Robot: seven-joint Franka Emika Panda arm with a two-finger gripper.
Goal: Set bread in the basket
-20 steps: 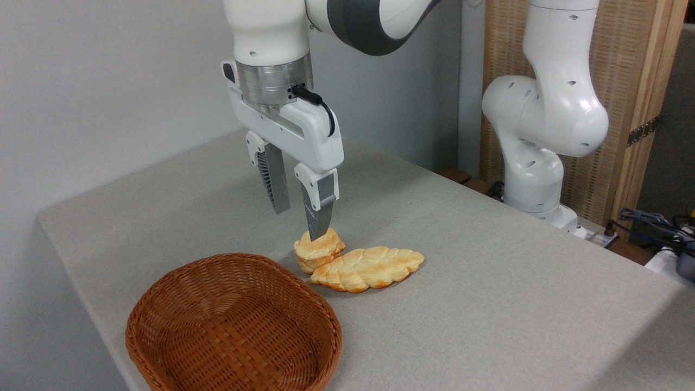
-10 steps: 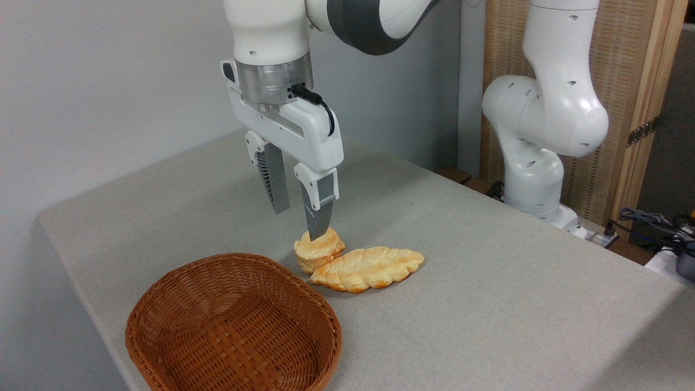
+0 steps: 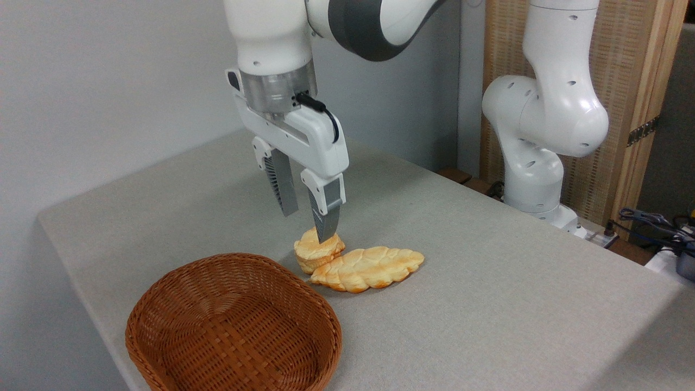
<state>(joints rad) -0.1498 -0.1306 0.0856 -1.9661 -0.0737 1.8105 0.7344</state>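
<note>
The bread (image 3: 317, 251) is seen on the table (image 3: 488, 282), touching the braided loaf (image 3: 369, 267) at its right and lying just beyond the far rim of the basket (image 3: 233, 326). Bare cloth is left open behind and to the left of the bun, while the table's left edge runs near the basket. The gripper (image 3: 309, 225) is held pointing down over the bun, jaws parted, nothing clasped; the nearer fingertip (image 3: 326, 231) overlaps the bun's top, but contact cannot be judged.
</note>
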